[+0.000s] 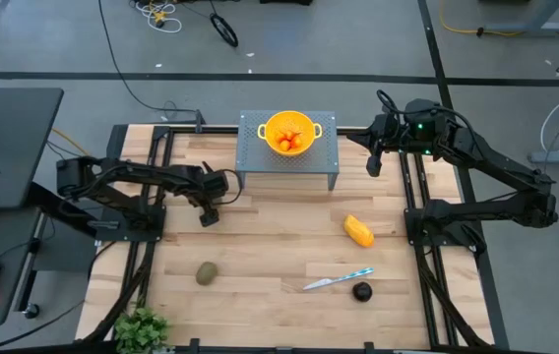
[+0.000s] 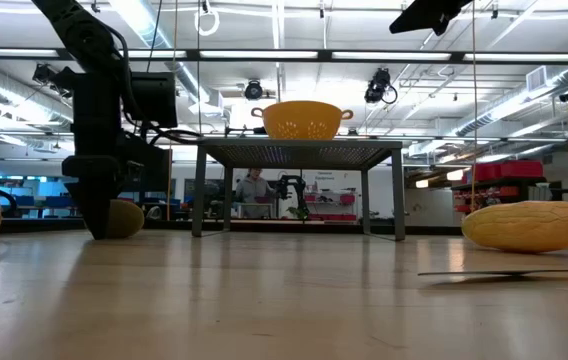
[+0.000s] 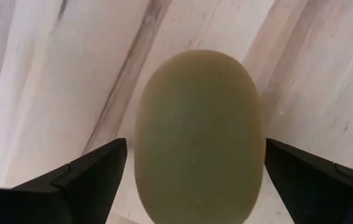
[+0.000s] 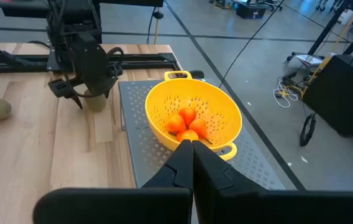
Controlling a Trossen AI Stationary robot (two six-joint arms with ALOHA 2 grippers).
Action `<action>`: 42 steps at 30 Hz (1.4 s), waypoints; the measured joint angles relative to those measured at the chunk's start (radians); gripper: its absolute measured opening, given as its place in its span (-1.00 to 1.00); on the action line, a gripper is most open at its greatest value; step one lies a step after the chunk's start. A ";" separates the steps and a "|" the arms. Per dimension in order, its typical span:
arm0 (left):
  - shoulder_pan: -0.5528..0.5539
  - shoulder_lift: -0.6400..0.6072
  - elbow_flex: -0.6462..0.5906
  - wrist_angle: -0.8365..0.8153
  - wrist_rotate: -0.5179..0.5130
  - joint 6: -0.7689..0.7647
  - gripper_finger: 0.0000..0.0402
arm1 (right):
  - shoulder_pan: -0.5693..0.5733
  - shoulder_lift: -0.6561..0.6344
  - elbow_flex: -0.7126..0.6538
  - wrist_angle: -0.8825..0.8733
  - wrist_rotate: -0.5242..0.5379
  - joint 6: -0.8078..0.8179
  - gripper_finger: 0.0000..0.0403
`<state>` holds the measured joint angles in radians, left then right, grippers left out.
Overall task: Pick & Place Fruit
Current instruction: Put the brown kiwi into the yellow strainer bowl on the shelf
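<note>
Left fingers (image 3: 96, 180) astride unlabelled olive fruit (image 3: 199, 134)

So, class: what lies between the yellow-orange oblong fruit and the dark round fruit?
In the high view, the knife lies between the yellow-orange oblong fruit and the dark round fruit.

Matt olive-brown fruit (image 3: 198, 137) on smooth pale wood table (image 3: 52, 81), possibly lacquered.

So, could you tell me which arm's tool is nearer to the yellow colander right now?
Right. The right tool, shut, hangs just beside the yellow colander on the metal stand. The left tool is down at the table, open around an olive-brown fruit.
</note>
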<state>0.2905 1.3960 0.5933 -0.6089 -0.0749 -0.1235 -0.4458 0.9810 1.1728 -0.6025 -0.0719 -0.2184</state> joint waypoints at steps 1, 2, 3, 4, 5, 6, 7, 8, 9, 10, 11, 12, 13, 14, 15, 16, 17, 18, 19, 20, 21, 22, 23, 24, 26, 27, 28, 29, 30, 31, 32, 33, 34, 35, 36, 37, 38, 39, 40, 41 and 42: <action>0.000 0.004 0.004 -0.002 0.000 0.001 0.91 | 0.000 0.000 0.000 0.000 0.000 0.000 -1.00; 0.000 0.005 0.009 -0.005 0.000 0.001 0.91 | 0.000 0.000 0.000 0.000 0.000 -0.001 -1.00; 0.000 0.006 0.015 -0.011 -0.001 0.001 0.91 | 0.000 0.000 0.000 0.000 0.000 -0.003 -1.00; 0.000 0.005 0.020 -0.014 -0.007 0.001 0.91 | 0.000 0.000 0.000 0.000 0.000 -0.005 -1.00; -0.001 0.003 0.025 -0.009 -0.018 0.003 0.91 | 0.000 0.000 0.000 0.000 0.000 -0.008 -1.00; -0.001 -0.002 0.033 -0.001 -0.022 0.009 0.91 | 0.000 0.000 0.000 0.000 0.000 -0.008 -1.00; -0.001 -0.005 0.039 0.005 -0.024 0.016 0.91 | 0.000 0.000 0.000 0.000 0.001 -0.008 -1.00; 0.000 -0.005 0.041 0.004 -0.025 0.021 0.91 | 0.000 0.000 0.000 0.000 0.001 -0.008 -1.00; 0.000 -0.003 0.041 -0.004 -0.025 0.026 0.91 | 0.000 0.000 0.000 0.000 0.001 -0.008 -1.00; 0.000 -0.003 0.041 -0.011 -0.022 0.029 0.90 | 0.000 0.000 0.000 0.000 0.001 -0.008 -1.00; 0.000 -0.003 0.043 -0.009 -0.018 0.031 0.88 | 0.000 0.000 0.000 0.000 0.001 -0.008 -1.00; 0.000 -0.004 0.045 -0.002 -0.017 0.031 0.86 | 0.000 0.000 0.000 0.000 0.001 -0.008 -1.00; 0.000 -0.004 0.046 -0.003 -0.015 0.031 0.82 | 0.000 0.000 0.000 0.000 0.001 -0.008 -1.00; 0.000 -0.004 0.046 -0.007 -0.013 0.032 0.78 | 0.000 0.000 0.000 0.000 0.001 -0.008 -1.00; 0.000 -0.004 0.046 -0.012 -0.012 0.032 0.73 | 0.000 0.000 0.000 0.000 0.001 -0.008 -1.00; 0.000 -0.004 0.046 -0.014 -0.010 0.033 0.68 | 0.000 0.000 0.000 0.000 0.001 -0.008 -1.00; 0.000 -0.004 0.046 -0.015 -0.010 0.036 0.63 | 0.000 0.000 0.000 0.000 0.001 -0.008 -1.00; 0.000 -0.004 0.046 -0.020 -0.009 0.039 0.57 | 0.000 0.000 0.000 0.000 0.000 -0.008 -1.00; 0.000 -0.004 0.046 -0.024 -0.007 0.042 0.51 | 0.000 0.000 0.000 0.000 0.001 -0.008 -1.00; 0.000 -0.004 0.046 -0.027 -0.005 0.043 0.45 | 0.000 0.000 0.000 0.000 0.001 -0.008 -1.00; 0.000 -0.004 0.046 -0.030 -0.002 0.043 0.39 | 0.000 0.000 0.000 0.000 0.001 -0.008 -1.00; 0.000 -0.004 0.046 -0.030 0.002 0.043 0.33 | 0.000 0.000 0.000 0.000 0.000 -0.008 -1.00; 0.000 -0.004 0.046 -0.031 0.005 0.043 0.28 | 0.000 0.000 0.000 0.000 0.000 -0.008 -1.00; 0.000 -0.004 0.046 -0.030 0.006 0.043 0.23 | 0.000 0.000 0.000 0.000 0.000 -0.008 -1.00; 0.000 -0.005 0.046 -0.031 0.007 0.043 0.16 | 0.000 0.000 0.000 0.000 0.000 -0.008 -1.00; 0.000 -0.005 0.046 -0.031 0.009 0.042 0.14 | 0.000 0.000 0.000 0.000 0.000 -0.008 -1.00; 0.000 -0.005 0.046 -0.030 0.012 0.042 0.14 | 0.000 0.000 0.000 0.000 0.000 -0.008 -1.00; 0.000 -0.005 0.046 -0.030 0.014 0.042 0.14 | 0.000 0.000 0.000 0.000 0.000 -0.008 -1.00; 0.000 -0.005 0.046 -0.030 0.015 0.040 0.15 | 0.000 0.000 0.000 0.000 0.000 -0.008 -1.00; 0.000 -0.005 0.046 -0.030 0.016 0.034 0.17 | 0.000 0.000 0.000 0.000 0.000 -0.008 -1.00; 0.000 -0.005 0.046 -0.030 0.016 0.031 0.19 | 0.000 0.000 0.000 0.000 0.000 -0.008 -1.00; 0.000 -0.005 0.046 -0.030 0.017 0.030 0.20 | 0.000 0.000 0.000 0.000 0.000 -0.008 -1.00; 0.000 -0.005 0.046 -0.031 0.020 0.030 0.21 | 0.000 0.000 0.000 0.000 0.000 -0.008 -1.00; 0.000 -0.005 0.046 -0.030 0.024 0.030 0.21 | 0.000 0.000 0.000 0.000 0.000 -0.008 -1.00; 0.000 -0.005 0.046 -0.030 0.028 0.030 0.20 | 0.000 0.000 0.000 0.000 0.000 -0.008 -1.00; 0.000 -0.005 0.046 -0.031 0.031 0.030 0.18 | 0.000 0.000 0.000 0.000 0.000 -0.008 -1.00; 0.000 -0.005 0.046 -0.031 0.034 0.030 0.16 | 0.000 0.000 0.000 0.000 0.000 -0.008 -1.00; 0.000 -0.005 0.046 -0.031 0.036 0.030 0.14 | 0.000 0.000 0.000 0.000 0.000 -0.008 -1.00; 0.000 -0.005 0.046 -0.031 0.038 0.030 0.13 | 0.000 0.000 0.000 0.000 0.000 -0.008 -1.00; 0.000 -0.005 0.046 -0.031 0.039 0.030 0.13 | 0.000 0.000 0.000 0.000 0.000 -0.008 -1.00; 0.000 -0.005 0.046 -0.031 0.038 0.030 0.13 | 0.000 0.000 0.000 0.000 0.000 -0.008 -1.00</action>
<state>0.2905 1.3914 0.6392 -0.6399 -0.0364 -0.0933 -0.4458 0.9810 1.1730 -0.6022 -0.0715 -0.2260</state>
